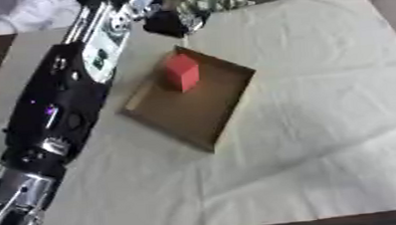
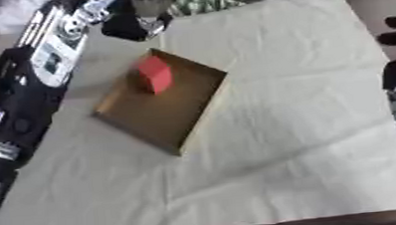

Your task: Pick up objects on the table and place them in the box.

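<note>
One left arm [image 1: 58, 114] stretches past the box [image 1: 198, 127], hand [image 1: 170, 17] beyond it

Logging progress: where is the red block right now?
The red block sits inside the brown box, in its far corner, left of centre on the white cloth, just short of the left hand.
</note>
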Available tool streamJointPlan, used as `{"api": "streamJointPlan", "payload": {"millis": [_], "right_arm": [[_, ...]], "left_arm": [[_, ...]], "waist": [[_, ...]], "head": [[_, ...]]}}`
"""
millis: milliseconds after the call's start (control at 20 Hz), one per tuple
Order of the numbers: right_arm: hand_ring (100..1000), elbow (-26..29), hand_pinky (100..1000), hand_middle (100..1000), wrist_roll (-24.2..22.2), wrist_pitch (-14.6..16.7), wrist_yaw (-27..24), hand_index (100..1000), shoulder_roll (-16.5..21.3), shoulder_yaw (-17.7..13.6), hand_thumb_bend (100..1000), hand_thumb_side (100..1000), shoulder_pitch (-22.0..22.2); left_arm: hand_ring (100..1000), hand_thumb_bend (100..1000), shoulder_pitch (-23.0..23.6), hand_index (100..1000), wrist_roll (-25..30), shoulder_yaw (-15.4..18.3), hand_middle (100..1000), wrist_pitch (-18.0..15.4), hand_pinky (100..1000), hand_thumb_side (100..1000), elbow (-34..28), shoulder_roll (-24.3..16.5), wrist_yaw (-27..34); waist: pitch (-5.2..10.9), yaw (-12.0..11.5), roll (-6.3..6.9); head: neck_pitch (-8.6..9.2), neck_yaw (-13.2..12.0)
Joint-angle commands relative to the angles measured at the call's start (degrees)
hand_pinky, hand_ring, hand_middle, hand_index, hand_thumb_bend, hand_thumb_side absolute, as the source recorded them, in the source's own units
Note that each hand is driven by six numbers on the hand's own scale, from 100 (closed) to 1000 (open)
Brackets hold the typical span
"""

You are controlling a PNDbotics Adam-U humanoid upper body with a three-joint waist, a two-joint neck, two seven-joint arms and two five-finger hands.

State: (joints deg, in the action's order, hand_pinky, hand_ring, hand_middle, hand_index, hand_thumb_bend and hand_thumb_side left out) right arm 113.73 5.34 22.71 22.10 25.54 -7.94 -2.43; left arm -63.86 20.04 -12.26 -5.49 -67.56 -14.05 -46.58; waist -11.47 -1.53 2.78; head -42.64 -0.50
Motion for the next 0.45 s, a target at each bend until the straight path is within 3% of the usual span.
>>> {"api": "streamJointPlan", "payload": {"millis": [50, 450], "right_arm": [[793, 0.9, 875, 841, 0.8, 0.1, 0.6, 787, 2.0, -0.9, 100, 838, 0.1], [797, 0.9, 877, 843, 1.9, 0.3, 1.5, 789, 2.6, -1.5, 100, 835, 1.2]], "left_arm": [[698, 286, -0.2, 813, 0.9, 0.2, 625, 1.8, 569, 533, -8.2, -4.9, 6.6], [688, 293, 5.2, 809, -0.1, 1.3, 619, 5.9, 560, 495, -23.9, -13.9, 17.6]], "waist": [[1.31, -0.4, -0.30], [2.16, -2.2, -0.98]], "head": [[-0.86, 0.7], [-1.14, 1.8]]}}
